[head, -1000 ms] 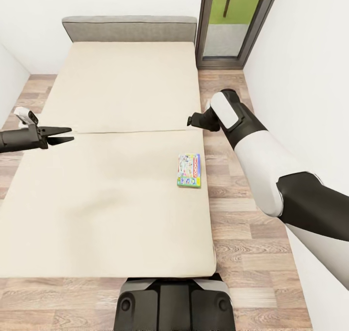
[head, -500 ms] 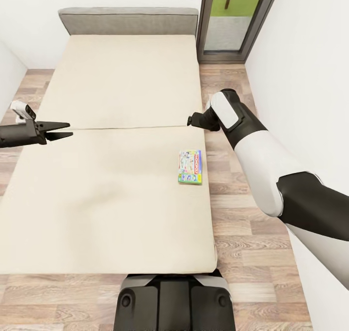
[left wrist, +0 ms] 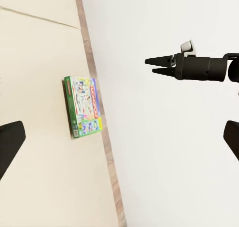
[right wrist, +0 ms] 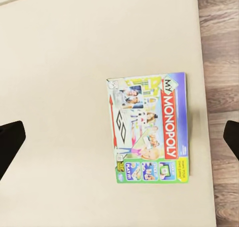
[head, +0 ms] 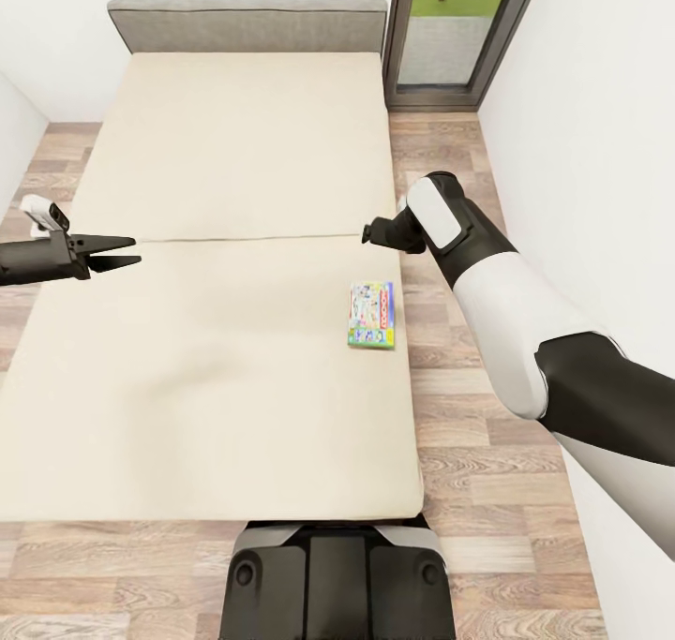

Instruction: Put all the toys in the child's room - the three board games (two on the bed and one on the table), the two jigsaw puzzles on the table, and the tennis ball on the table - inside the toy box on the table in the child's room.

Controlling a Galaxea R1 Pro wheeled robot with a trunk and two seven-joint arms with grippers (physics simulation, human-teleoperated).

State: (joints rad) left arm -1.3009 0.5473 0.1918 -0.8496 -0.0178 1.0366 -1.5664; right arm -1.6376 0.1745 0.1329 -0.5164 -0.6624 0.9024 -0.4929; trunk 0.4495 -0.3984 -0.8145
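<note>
The Monopoly board game (head: 371, 315) lies flat near the right edge of the bed (head: 187, 368), beside the wood floor (head: 469, 415), apparently awaiting collection for the toy box. The right gripper (head: 368, 233) hangs just beyond it, arm bent at the elbow, fingers spread wide judging by its wrist view. The left gripper (head: 129, 252), wide open and empty, reaches in level over the mattress's far side.

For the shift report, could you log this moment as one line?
board game: flat near bed right edge | left gripper: open | right gripper: open, above game
</note>
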